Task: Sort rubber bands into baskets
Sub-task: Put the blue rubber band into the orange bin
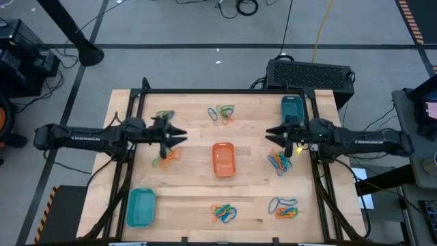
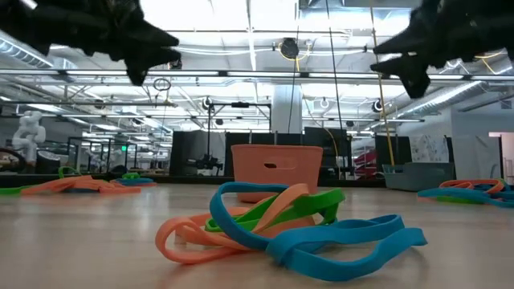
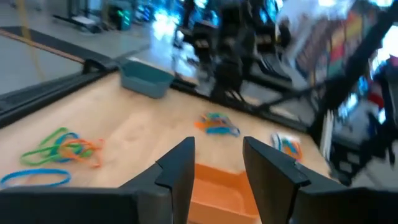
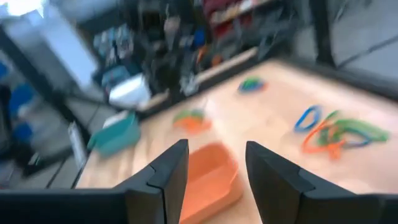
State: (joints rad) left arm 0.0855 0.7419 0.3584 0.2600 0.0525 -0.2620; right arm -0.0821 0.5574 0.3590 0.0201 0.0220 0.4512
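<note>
An orange basket (image 1: pixel 222 158) stands flat at the table's middle, with one teal basket (image 1: pixel 141 206) at the near left and another teal basket (image 1: pixel 292 108) at the far right. Several small heaps of orange, blue and green rubber bands lie on the wood; the nearest heap (image 2: pixel 281 229) fills the low view. My left gripper (image 1: pixel 183 137) hovers open to the left of the orange basket (image 3: pixel 217 193), above the table. My right gripper (image 1: pixel 270 135) hovers open to its right, facing the same basket (image 4: pixel 208 177). Nothing is between either pair of fingers.
Band heaps lie at the far left (image 1: pixel 164 116), far middle (image 1: pixel 222 113), left (image 1: pixel 166 158), right (image 1: pixel 280 162), near middle (image 1: pixel 224 213) and near right (image 1: pixel 283 207). A black frame (image 1: pixel 205 91) edges the table. A dark box (image 1: pixel 311 74) sits beyond the far edge.
</note>
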